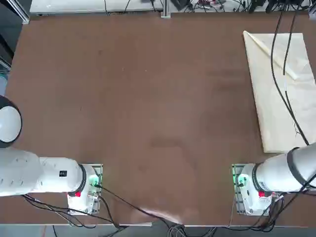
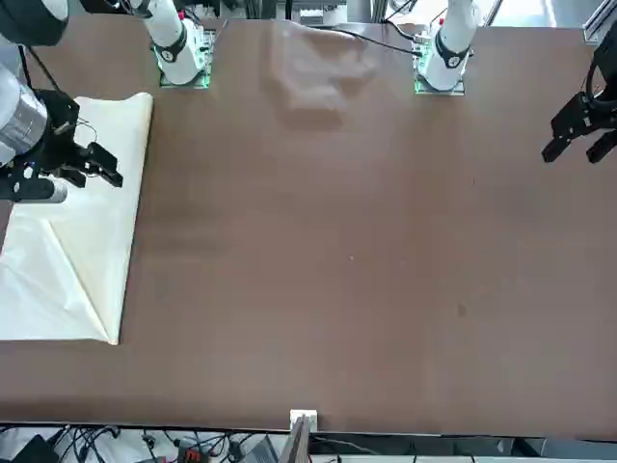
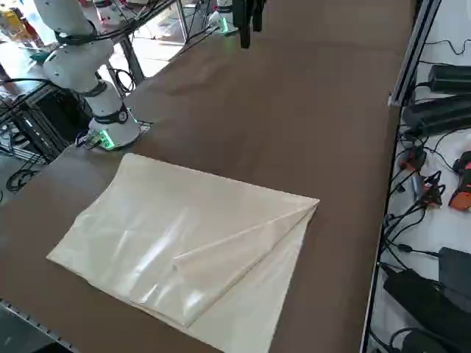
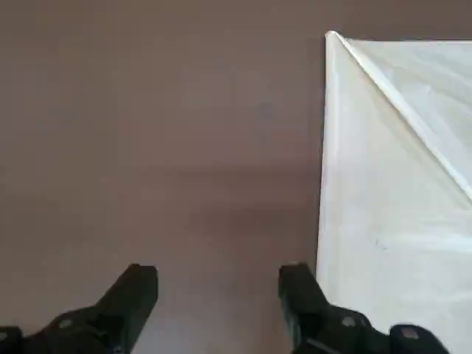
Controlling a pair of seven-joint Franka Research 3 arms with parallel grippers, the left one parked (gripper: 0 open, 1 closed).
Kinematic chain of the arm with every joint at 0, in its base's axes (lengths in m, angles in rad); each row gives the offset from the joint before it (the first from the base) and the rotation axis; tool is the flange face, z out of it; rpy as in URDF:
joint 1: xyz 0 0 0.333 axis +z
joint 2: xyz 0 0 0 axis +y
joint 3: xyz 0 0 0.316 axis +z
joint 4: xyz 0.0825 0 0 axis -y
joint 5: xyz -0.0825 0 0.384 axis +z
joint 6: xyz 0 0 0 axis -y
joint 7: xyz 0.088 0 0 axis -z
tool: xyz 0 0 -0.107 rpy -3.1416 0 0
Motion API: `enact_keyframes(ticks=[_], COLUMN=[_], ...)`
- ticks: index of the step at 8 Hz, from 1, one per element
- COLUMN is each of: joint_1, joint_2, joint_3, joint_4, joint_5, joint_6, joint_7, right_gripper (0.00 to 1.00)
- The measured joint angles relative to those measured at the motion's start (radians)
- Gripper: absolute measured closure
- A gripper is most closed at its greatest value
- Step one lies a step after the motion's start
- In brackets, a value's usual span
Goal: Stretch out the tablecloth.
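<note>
Brown table (image 1: 148, 98), bare across most of its surface. Tablecloth (image 1: 284, 94) lying folded on the robot's right side of the table, toward the far edge, well apart from the centre. Folded into a rectangle; one flap turned back over the top as a diagonal crease running from the far inner corner (image 4: 332, 37). Soft wrinkles across the upper layer. Right gripper (image 4: 217, 295) held above the table near the cloth's inner straight edge, over bare wood, touching nothing. Fingers (image 4: 299, 295) spread wide, empty.

Progress, as judged: not started. Cloth not yet gripped, no layer opened. Remaining: seize an edge or corner of the upper layer, draw it out toward the open table, flatten.
</note>
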Motion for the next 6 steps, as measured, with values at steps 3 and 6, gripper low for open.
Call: enact_keyframes(ticks=[3,6], joint_1=[0.0,0.0], joint_2=[0.0,0.008], joint_3=[0.0,0.0], joint_4=[0.0,-0.013], joint_5=[0.0,0.0], joint_6=[-0.001,-0.042], joint_7=[0.001,-0.005], right_gripper=[0.0,0.0])
